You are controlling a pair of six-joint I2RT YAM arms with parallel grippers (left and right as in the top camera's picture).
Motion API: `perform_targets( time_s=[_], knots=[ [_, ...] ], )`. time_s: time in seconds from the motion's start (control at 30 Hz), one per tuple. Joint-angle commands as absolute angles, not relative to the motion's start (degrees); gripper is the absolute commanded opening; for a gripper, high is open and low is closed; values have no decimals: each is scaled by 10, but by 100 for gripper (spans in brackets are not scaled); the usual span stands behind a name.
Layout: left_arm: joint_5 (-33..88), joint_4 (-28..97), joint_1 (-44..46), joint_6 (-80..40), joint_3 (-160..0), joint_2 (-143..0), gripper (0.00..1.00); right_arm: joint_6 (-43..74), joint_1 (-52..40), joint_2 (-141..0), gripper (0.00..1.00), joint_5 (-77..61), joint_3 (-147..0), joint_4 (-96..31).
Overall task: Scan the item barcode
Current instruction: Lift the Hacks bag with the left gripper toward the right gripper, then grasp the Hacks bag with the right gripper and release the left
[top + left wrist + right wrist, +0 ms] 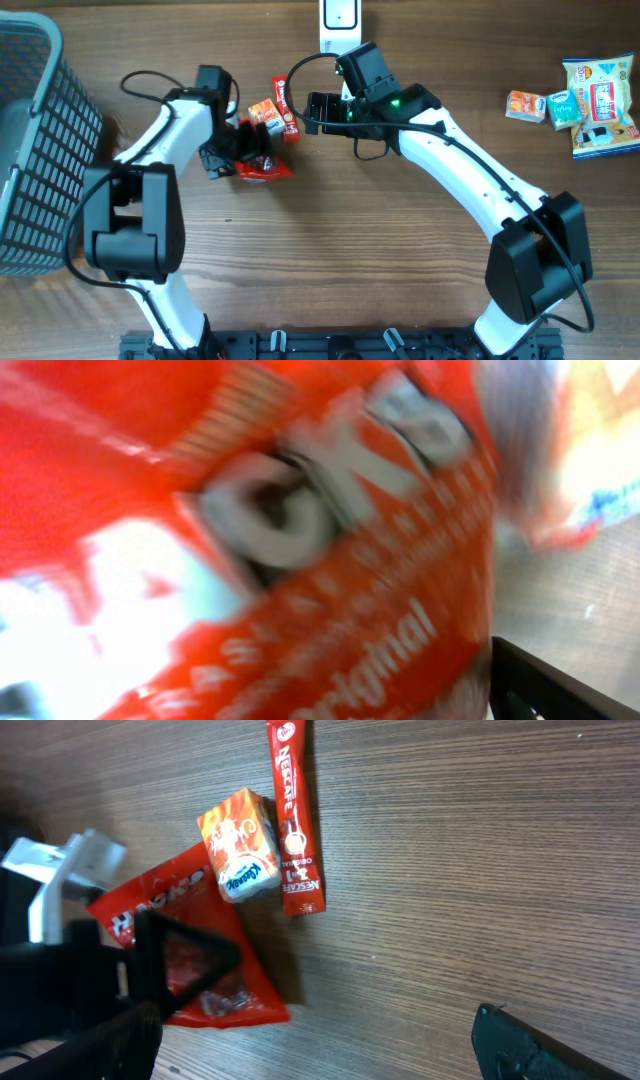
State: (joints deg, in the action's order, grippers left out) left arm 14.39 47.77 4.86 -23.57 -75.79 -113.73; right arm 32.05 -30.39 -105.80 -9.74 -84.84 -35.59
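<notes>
A red snack packet (pixel 268 166) lies on the wooden table left of centre. My left gripper (pixel 243 150) hovers right on top of it, jaws open and straddling it. The packet (pixel 330 560) fills the left wrist view as a blur, with one dark finger (pixel 560 690) at the lower right. My right gripper (pixel 314 111) stands open just right of the pile, nothing between its fingers. The right wrist view has the packet (pixel 215 1000) under the left gripper's black fingers (pixel 180 955). No barcode shows. A white scanner (pixel 341 20) stands at the far edge.
A small orange tissue pack (pixel 262 111), with a red Nescafe stick (pixel 285 104) beside it, lies touching the packet's far side. A grey mesh basket (pixel 30 150) stands at the left. Snack packs (pixel 598 100) and a small orange pack (pixel 525 105) lie far right.
</notes>
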Motion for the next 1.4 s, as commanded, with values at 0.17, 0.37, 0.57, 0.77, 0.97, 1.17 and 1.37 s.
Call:
perform_targets(
  time_s=[0.17, 0.37, 0.57, 0.77, 0.97, 1.17, 1.37],
  knots=[
    [232, 446, -17, -309, -753, -1131, 100, 316, -303, -1065, 100, -75, -847, -352],
    [238, 446, -5, -287, -753, -1131, 64, 316, -303, -1065, 100, -75, -847, -352],
    [238, 475, -6, -287, -753, -1131, 45, 316, -303, -1065, 100, -75, -847, -352],
    [240, 527, -17, -257, -760, -1114, 14, 316, -303, -1065, 100, -75, -847, -352],
    [240, 557, -19, -257, -763, -1068, 4, 316, -303, -1065, 100, -77, -847, -352],
    [240, 566, -17, -257, -763, -1037, 5, 299, -303, -1065, 100, -142, -847, -350],
    [214, 566, -5, -304, -763, -1037, 4, 305, -308, -1065, 100, -234, -847, -348]
  ],
)
